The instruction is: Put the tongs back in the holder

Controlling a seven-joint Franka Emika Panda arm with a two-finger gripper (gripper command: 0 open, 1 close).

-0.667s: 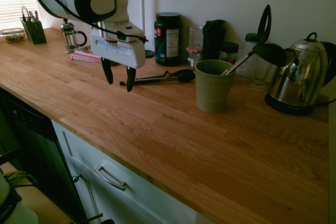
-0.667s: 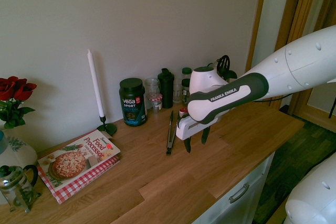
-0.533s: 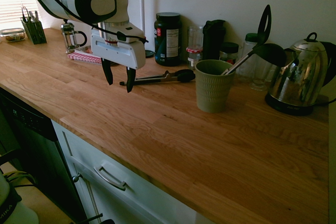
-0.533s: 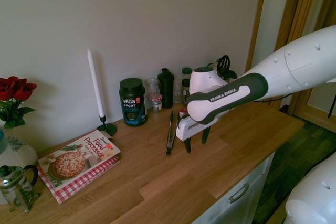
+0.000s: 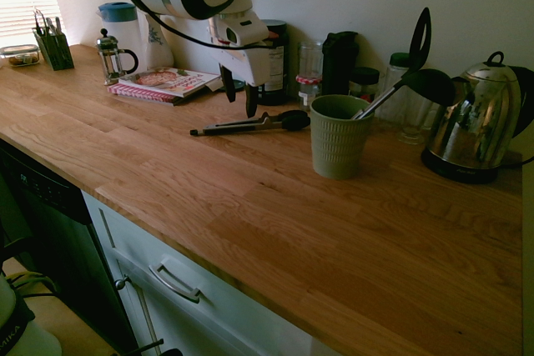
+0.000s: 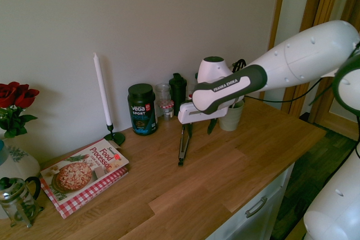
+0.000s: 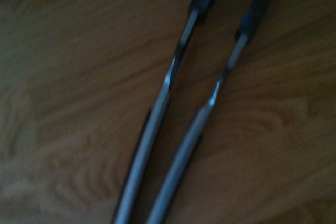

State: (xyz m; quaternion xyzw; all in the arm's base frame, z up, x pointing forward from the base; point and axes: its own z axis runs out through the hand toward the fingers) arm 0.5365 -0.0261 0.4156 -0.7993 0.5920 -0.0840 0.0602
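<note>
The tongs (image 5: 250, 125) lie flat on the wooden counter, grey arms with black tips pointing toward the holder (image 5: 338, 135). That sage-green ribbed cup stands to their right with a black ladle (image 5: 427, 81) leaning in it. My gripper (image 5: 239, 99) hangs open just above the tongs' middle, fingers pointing down with nothing between them. From the other side, the gripper (image 6: 199, 128) hovers over the far end of the tongs (image 6: 183, 145), with the holder (image 6: 232, 115) behind it. The wrist view shows the tongs (image 7: 163, 108) close below, blurred, their two arms slightly apart.
A steel kettle (image 5: 471, 127) stands right of the holder. Jars and a dark tub (image 5: 269, 60) line the wall behind the tongs. A cookbook (image 5: 163, 82), a French press (image 5: 113, 56), a cutlery caddy (image 5: 52, 43) and a tall candle (image 6: 102, 91) stand further left.
The arm has swung from the front part of the counter back toward the wall and now hangs over the tongs. The gripper stays open and the tongs have not moved.
</note>
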